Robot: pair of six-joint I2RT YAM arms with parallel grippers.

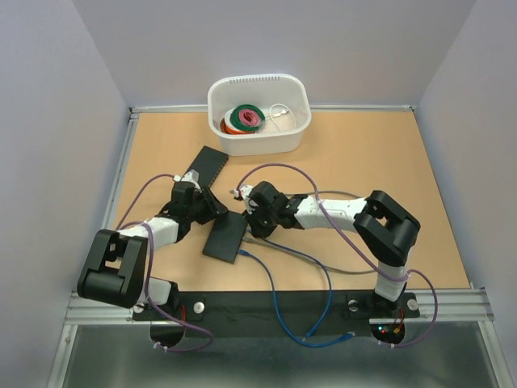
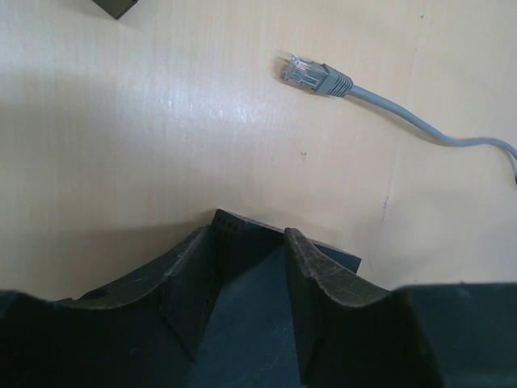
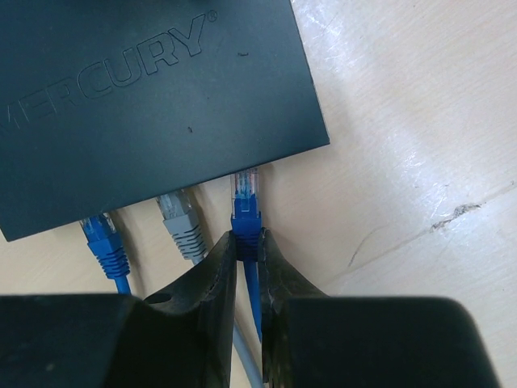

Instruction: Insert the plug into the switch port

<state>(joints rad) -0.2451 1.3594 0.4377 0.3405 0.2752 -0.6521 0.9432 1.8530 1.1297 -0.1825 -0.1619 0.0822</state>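
Observation:
A black switch [image 3: 145, 97] marked MERCURY lies on the table, also seen in the top view [image 1: 224, 238]. My right gripper [image 3: 250, 238] is shut on a blue plug [image 3: 246, 212]. The plug's clear tip is at the switch's port edge, to the right of a grey plug [image 3: 182, 218] and another blue plug [image 3: 103, 238] that sit in ports. My left gripper [image 2: 246, 234] is closing over a corner of the switch [image 2: 250, 307]. One finger lies along the vented side and the other rests on the top face.
A loose grey plug [image 2: 311, 75] with its cable lies on the table ahead of the left gripper. A second black switch [image 1: 212, 164] lies further back. A white basket [image 1: 266, 144] with coloured cable coils stands at the back. Blue and grey cables trail toward the near edge.

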